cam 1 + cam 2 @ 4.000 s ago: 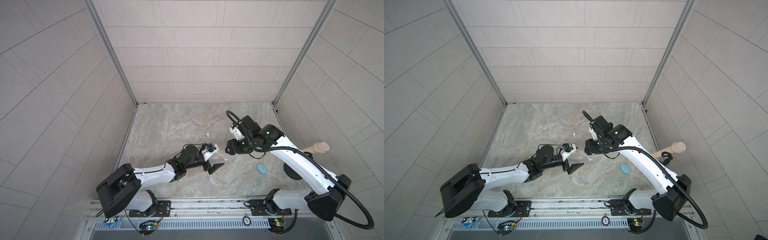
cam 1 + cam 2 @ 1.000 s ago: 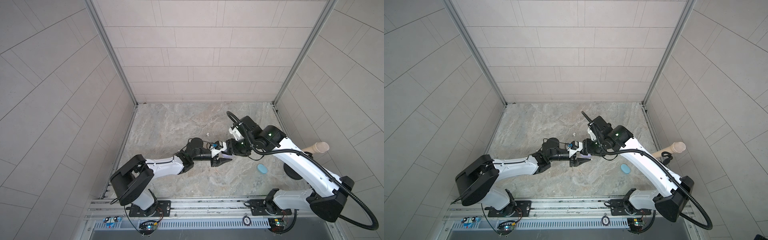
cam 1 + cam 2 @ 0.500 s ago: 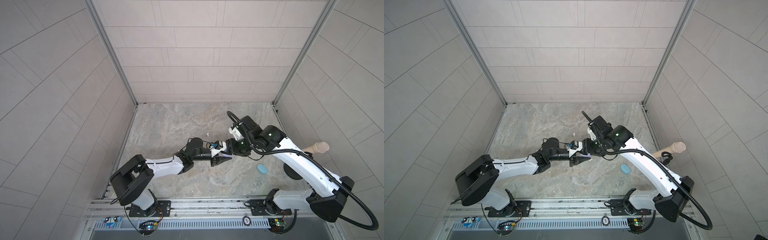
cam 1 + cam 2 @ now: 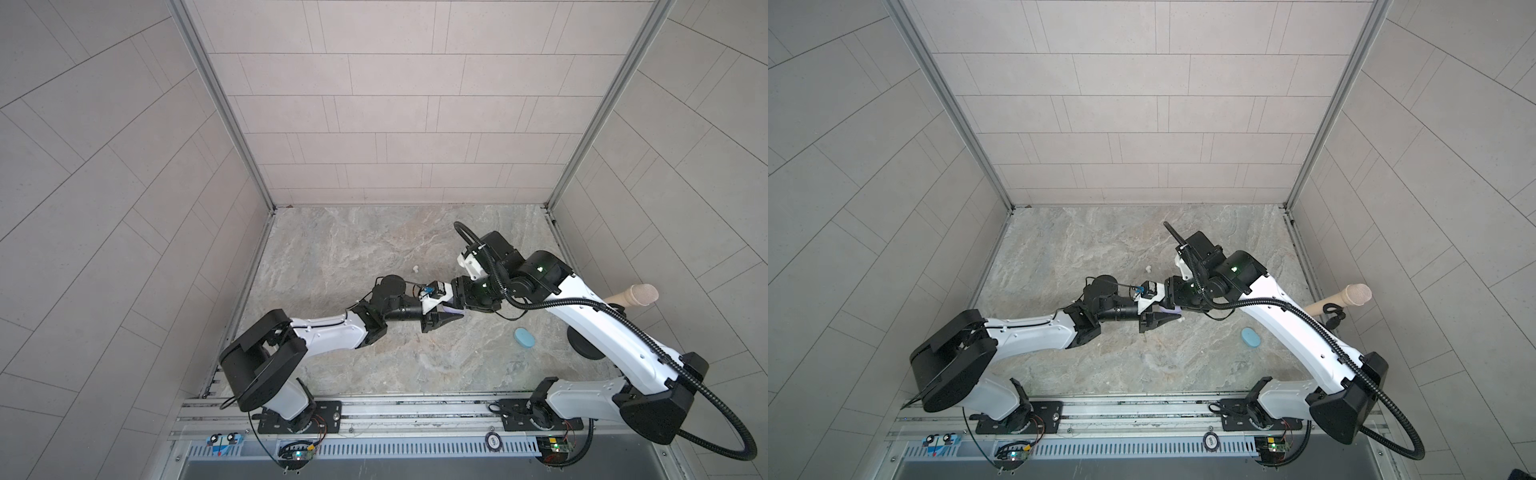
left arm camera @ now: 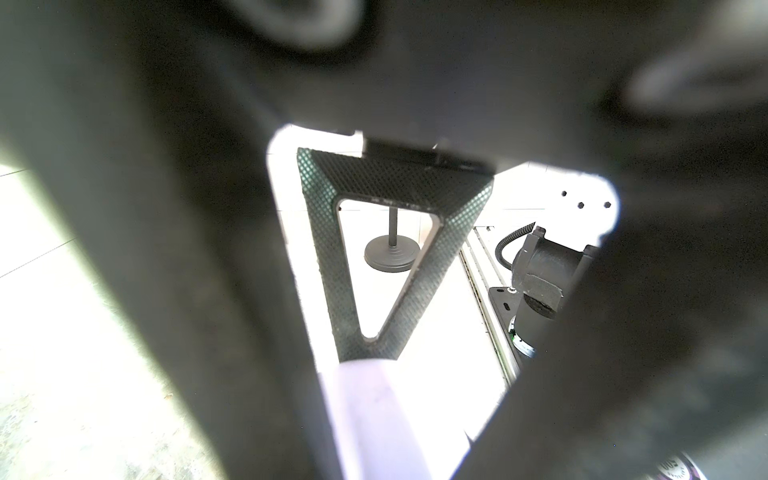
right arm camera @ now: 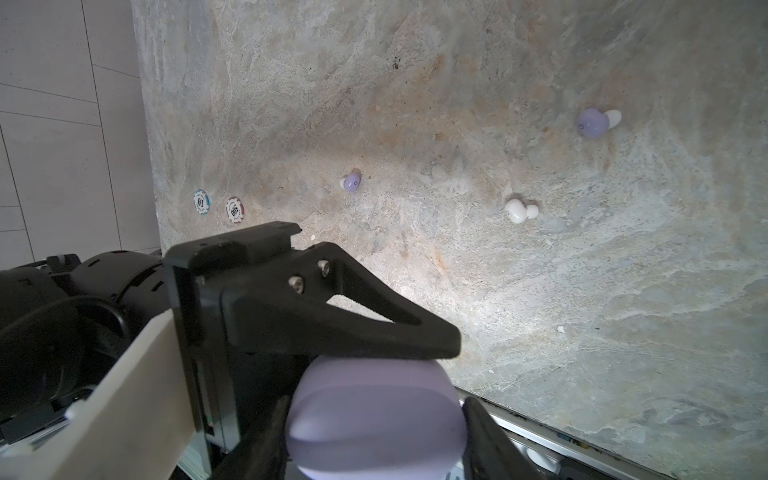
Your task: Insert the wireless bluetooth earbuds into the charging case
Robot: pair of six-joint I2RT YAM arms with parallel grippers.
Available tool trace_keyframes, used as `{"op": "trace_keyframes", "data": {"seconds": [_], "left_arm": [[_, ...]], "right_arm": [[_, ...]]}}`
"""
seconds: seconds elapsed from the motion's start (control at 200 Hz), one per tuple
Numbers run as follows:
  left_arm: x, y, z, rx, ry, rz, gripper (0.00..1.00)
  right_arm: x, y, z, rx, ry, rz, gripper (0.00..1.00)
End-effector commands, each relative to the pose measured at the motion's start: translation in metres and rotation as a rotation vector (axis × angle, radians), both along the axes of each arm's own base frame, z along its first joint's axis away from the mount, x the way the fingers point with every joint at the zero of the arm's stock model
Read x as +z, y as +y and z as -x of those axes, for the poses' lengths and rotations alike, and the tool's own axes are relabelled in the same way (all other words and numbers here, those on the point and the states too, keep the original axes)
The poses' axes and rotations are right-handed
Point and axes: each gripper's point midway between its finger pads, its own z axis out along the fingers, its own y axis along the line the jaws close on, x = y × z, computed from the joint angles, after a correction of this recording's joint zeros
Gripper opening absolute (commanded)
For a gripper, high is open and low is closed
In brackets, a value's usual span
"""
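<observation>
Right wrist view: showing a lilac earbud [image 6: 592, 123] lying upper right on the marble table [image 6: 540, 291], a white earbud [image 6: 518, 211] right of centre, a second lilac earbud [image 6: 351, 182] left of centre, all well apart from the lilac case [image 6: 374, 399] at lower centre. Clamping that case by its sides with the right gripper [image 6: 376, 451]; reaching in level from the left with the left gripper [image 4: 453, 316], its fingers wide around the case.

Blue-rimmed poker chip [image 6: 201, 202] and red-rimmed poker chip [image 6: 235, 210] lie flat, side by side, near the marble table [image 6: 415, 83] edge. Beige rod [image 4: 633, 296] sits above a black round stand [image 4: 586, 351].
</observation>
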Motion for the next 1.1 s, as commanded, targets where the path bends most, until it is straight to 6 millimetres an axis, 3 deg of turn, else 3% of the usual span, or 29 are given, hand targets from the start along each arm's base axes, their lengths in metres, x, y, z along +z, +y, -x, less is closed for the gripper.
{"op": "trace_keyframes", "data": {"seconds": [0.0,0.215,0.415,0.586,1.096], "left_arm": [[-0.006,-0.002,0.005,-0.016,0.013,-0.036,0.35],[-0.007,-0.003,0.007,-0.029,0.012,-0.049,0.37],[-0.007,-0.003,0.007,-0.033,0.013,-0.058,0.32],[-0.009,-0.002,0.008,-0.028,0.023,-0.042,0.25],[-0.007,0.006,0.009,-0.026,0.072,-0.004,0.17]], "right_arm": [[0.021,0.025,0.000,0.069,-0.051,-0.121,0.58],[0.019,0.022,0.000,0.079,-0.051,-0.094,0.58],[0.018,0.025,-0.001,0.084,-0.047,-0.094,0.57],[0.021,0.022,-0.001,0.079,-0.064,-0.096,0.72],[0.047,0.003,-0.002,-0.015,-0.175,-0.145,0.85]]}}
